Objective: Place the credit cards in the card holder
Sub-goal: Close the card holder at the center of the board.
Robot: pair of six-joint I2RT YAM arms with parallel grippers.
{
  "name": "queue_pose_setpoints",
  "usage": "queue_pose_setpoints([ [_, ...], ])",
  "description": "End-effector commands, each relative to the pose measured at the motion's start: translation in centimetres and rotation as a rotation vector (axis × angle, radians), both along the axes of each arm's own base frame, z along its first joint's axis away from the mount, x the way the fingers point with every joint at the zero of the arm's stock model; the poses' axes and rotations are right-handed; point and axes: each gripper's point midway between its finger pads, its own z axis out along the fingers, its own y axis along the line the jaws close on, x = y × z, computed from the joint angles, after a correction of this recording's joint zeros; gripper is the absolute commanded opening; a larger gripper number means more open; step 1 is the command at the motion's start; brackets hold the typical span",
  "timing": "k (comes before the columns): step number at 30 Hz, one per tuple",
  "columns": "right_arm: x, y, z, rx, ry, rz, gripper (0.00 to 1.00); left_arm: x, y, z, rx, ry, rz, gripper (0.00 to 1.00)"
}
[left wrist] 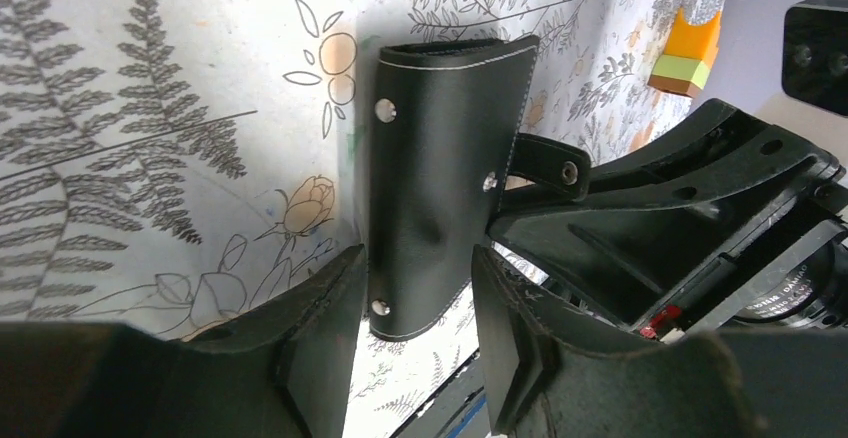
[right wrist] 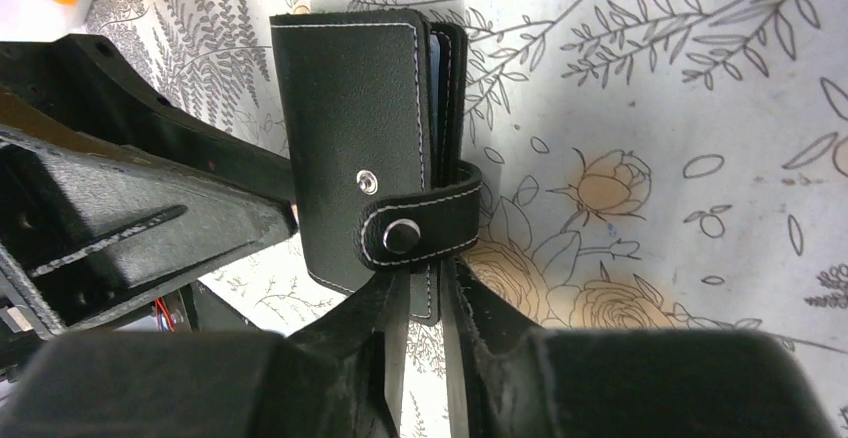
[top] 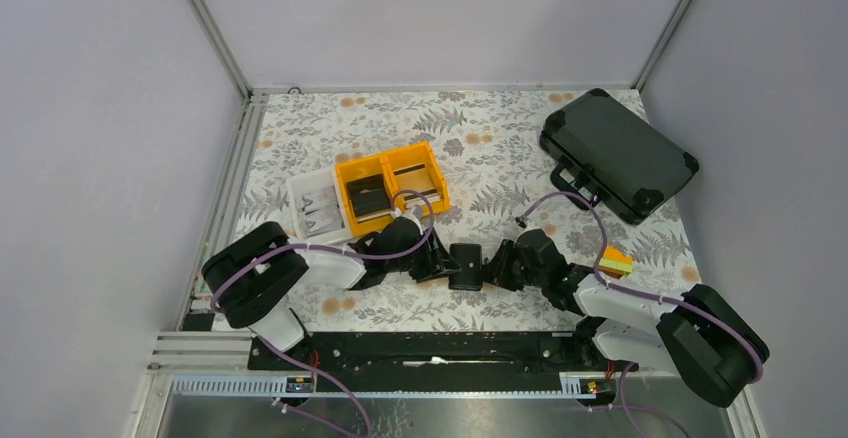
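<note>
The black card holder (top: 466,265) lies flat on the floral table between my two grippers, folded shut. My left gripper (left wrist: 415,288) is closing over its body, a finger to either side (left wrist: 440,178). From the other side my right gripper (right wrist: 425,303) pinches its lower edge just under the snap tab (right wrist: 420,228). The tab bends over the front face, unfastened. Credit cards lie in the bins behind the left arm: silvery ones (top: 322,208) in the white bin, dark ones (top: 368,198) in a yellow bin.
Two yellow bins (top: 430,163) and a white bin (top: 300,190) sit left of centre. A large black hard case (top: 618,153) lies at the back right. A small orange and green block (top: 616,260) sits beside the right arm. A metal rail (top: 400,353) runs along the near edge.
</note>
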Motion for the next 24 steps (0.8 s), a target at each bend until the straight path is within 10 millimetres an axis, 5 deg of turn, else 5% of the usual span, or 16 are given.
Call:
queue_pose_setpoints([
  [1, -0.3, -1.0, -1.9, -0.083, 0.029, -0.015, 0.18, 0.3, -1.0, 0.3, -0.050, -0.007, -0.014, 0.46],
  [7, -0.5, -1.4, -3.0, -0.104, 0.048, -0.018, 0.10, 0.8, -2.0, 2.5, -0.151, -0.092, -0.035, 0.45],
  [19, -0.7, -1.1, -3.0, -0.059, 0.044, -0.030, 0.09, 0.1, -3.2, 8.2, -0.471, -0.198, -0.062, 0.42],
  [24, -0.6, -0.8, -2.5, -0.035, 0.022, -0.017, 0.09, 0.0, -3.2, 7.0, -0.444, -0.169, -0.063, 0.36],
])
